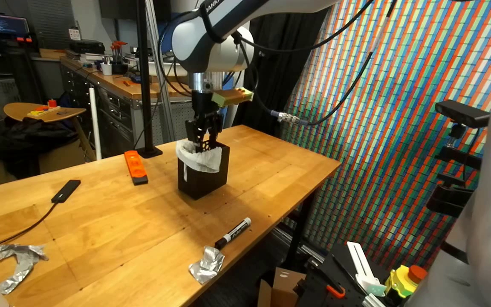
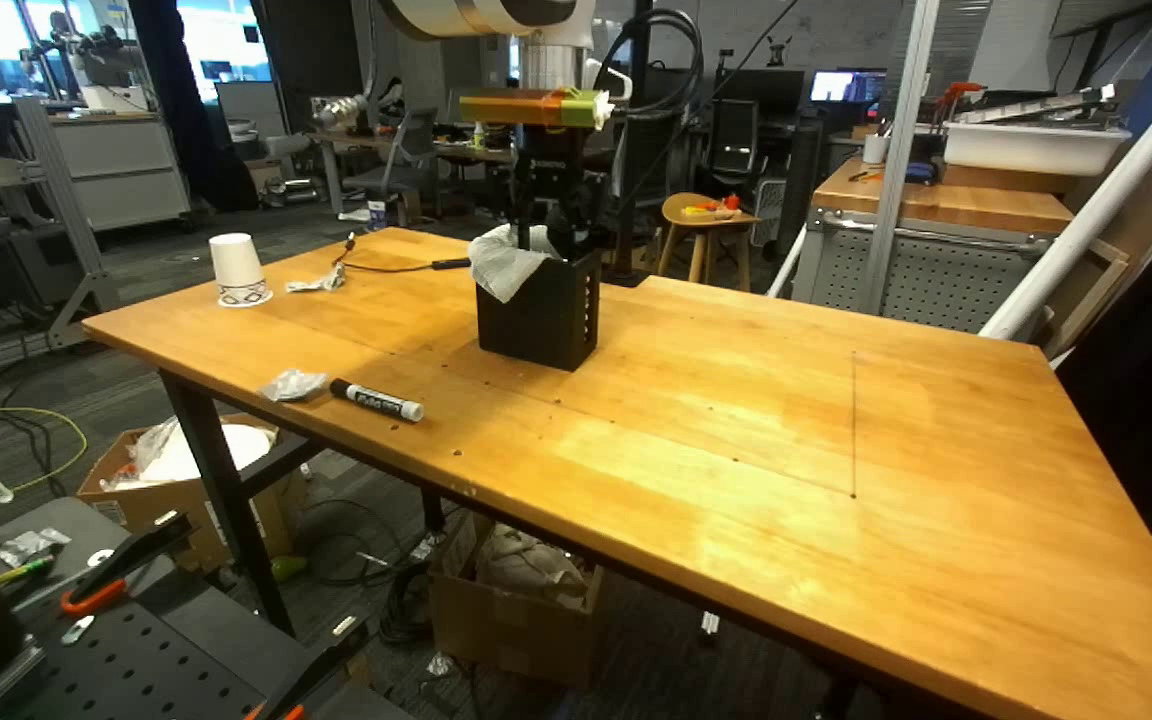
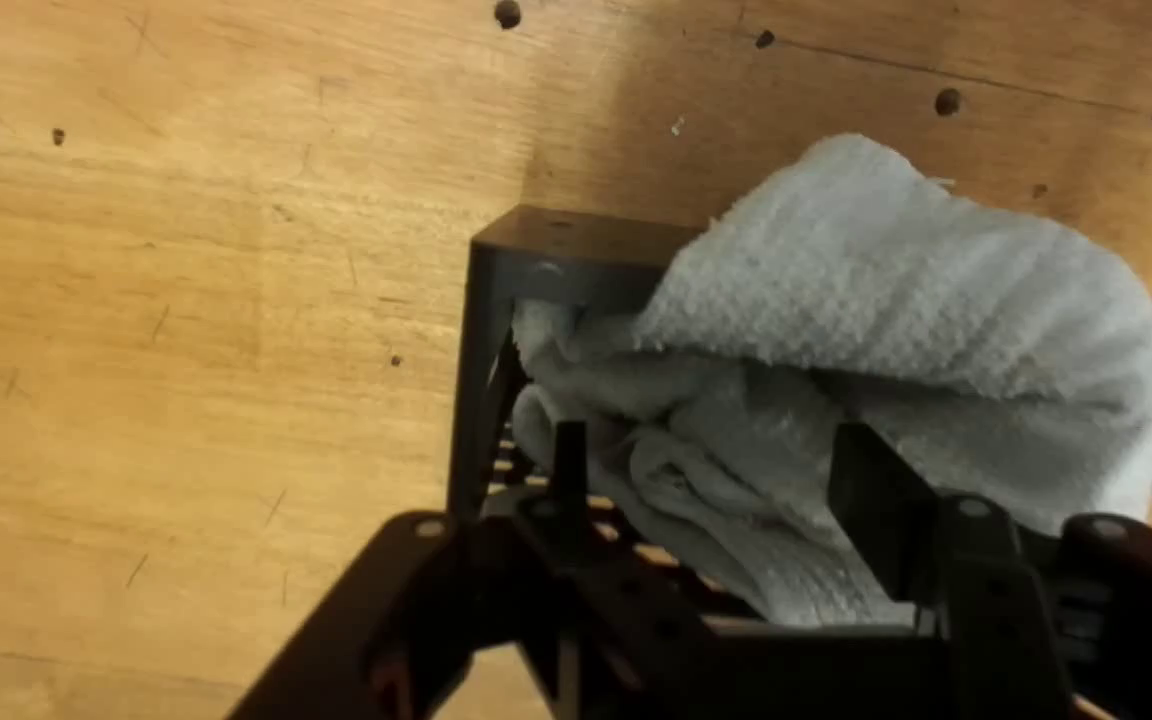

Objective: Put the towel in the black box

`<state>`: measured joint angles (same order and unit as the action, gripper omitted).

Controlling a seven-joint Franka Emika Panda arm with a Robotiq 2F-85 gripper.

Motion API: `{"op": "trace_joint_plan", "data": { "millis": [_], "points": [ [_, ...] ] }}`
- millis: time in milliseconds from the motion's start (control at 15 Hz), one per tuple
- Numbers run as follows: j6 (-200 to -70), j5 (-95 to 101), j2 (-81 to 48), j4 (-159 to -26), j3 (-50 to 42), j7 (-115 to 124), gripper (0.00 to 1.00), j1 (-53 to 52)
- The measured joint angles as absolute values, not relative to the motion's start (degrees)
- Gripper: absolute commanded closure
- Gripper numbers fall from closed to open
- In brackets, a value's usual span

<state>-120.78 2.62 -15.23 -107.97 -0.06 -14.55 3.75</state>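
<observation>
The black box [image 1: 203, 184] stands upright on the wooden table and also shows in an exterior view [image 2: 536, 325]. The white towel [image 1: 208, 162] is bunched in the box's open top, with part draped outside over the rim; the drape also shows in an exterior view [image 2: 506, 270]. In the wrist view, towel folds [image 3: 896, 280] lie inside the box rim [image 3: 566, 278] and spill over it to the right. My gripper [image 3: 706, 470] points down at the box opening, fingers apart, with towel folds visible between and below them. In an exterior view the fingertips [image 1: 205, 145] are at the opening, partly hidden by towel and box.
An orange tool [image 1: 134, 165] lies beside the box near a black post [image 1: 143, 85]. A marker [image 1: 233, 233] and crumpled foil [image 1: 207, 265] lie near the table edge. A paper cup [image 2: 236, 268] and a black hub with cable [image 1: 66, 191] are farther along the table.
</observation>
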Motion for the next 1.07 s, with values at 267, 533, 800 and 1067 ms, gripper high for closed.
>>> {"op": "trace_joint_plan", "data": {
  "millis": [267,533,800,1067],
  "points": [
    [-120.6,0.4,-11.6,-107.6,0.6,-14.8,0.0,3.5],
    [-120.8,-1.6,-10.1,-107.7,2.4,-15.9,0.01,2.0],
    [-122.1,-1.9,-10.3,-107.7,3.7,-17.8,0.06,0.5],
    [-125.3,0.4,-12.2,-107.7,3.7,-20.1,0.08,-0.1]
  ]
}}
